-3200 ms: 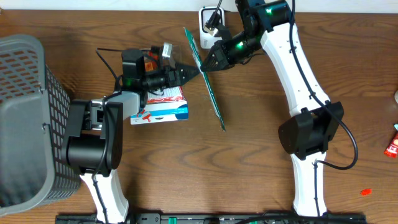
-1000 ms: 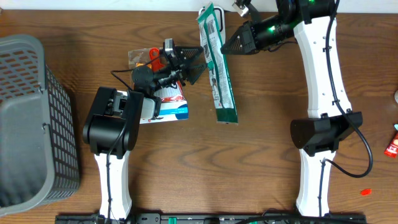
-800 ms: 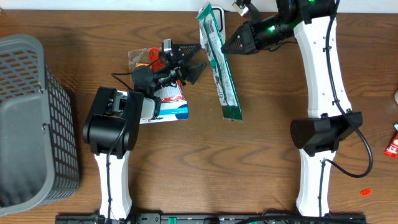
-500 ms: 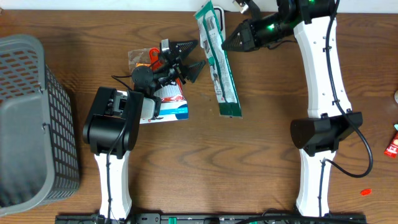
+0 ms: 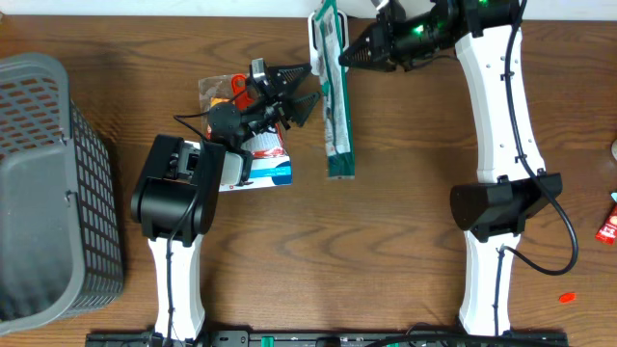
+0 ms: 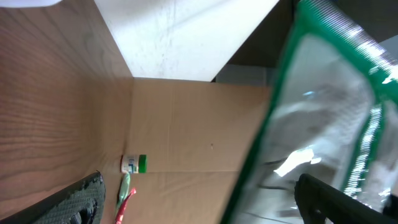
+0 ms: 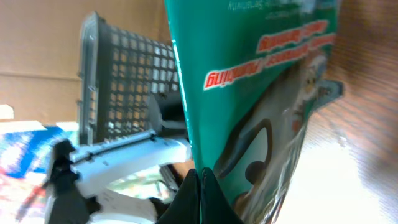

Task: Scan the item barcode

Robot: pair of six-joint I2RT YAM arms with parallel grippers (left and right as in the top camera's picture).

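A long green and clear item packet [image 5: 335, 106] hangs over the table's far middle, nearly straight along the view. My right gripper [image 5: 341, 58] is shut on its upper part. In the right wrist view the black fingers [image 7: 205, 196] pinch the packet's green edge [image 7: 249, 74], which bears red print. My left gripper [image 5: 310, 84] stands open just left of the packet, nothing between its fingers. In the left wrist view the packet [image 6: 323, 124] fills the right side, in front of the right-hand fingertip [image 6: 336, 199]. I cannot make out a barcode.
A grey mesh basket [image 5: 48, 183] stands at the left edge. A red, white and blue box [image 5: 262, 170] and an orange packet [image 5: 224, 89] lie under the left arm. A red item [image 5: 607, 222] lies at the right edge, and a small red bit [image 5: 567, 297] at the front right.
The packet has swung from a slant to nearly straight, its lower end moving left. The right gripper rose and shifted toward the far edge, still shut on it. The left gripper stayed open but rose and turned.
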